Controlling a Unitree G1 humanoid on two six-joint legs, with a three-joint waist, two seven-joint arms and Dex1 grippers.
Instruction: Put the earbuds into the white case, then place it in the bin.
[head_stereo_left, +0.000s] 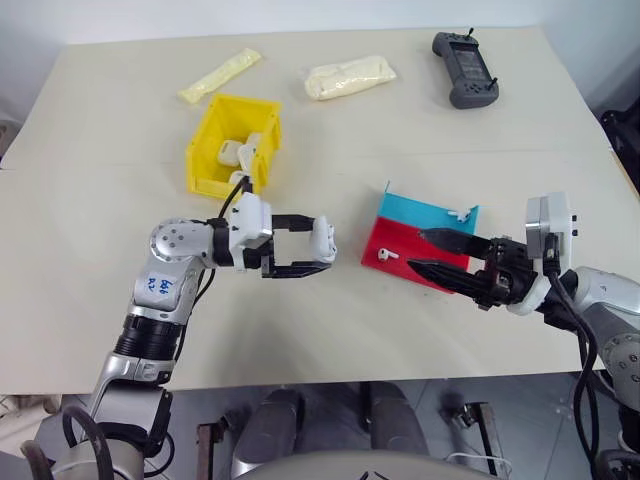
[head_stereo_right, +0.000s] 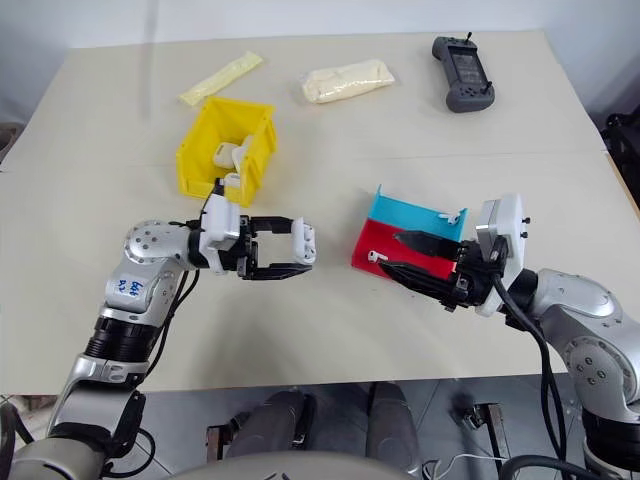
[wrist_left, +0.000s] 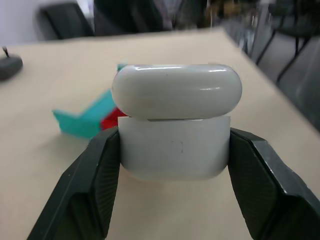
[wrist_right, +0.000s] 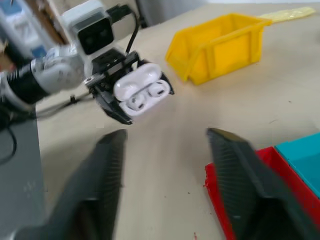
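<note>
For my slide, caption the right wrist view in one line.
Left gripper holds the open white case with two earbuds seated, the yellow bin behind and the right gripper open.

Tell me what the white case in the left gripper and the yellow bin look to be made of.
White case: likely hard glossy plastic; smooth shell with bright highlights along its lid.
Bin: apparently moulded plastic, uniform bright yellow, thin rigid walls, slight sheen.

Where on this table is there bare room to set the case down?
Bare tabletop lies between the white case in the left gripper and the red and blue tray, and left of the yellow bin. The far edge is crowded by packets and a controller.
</note>
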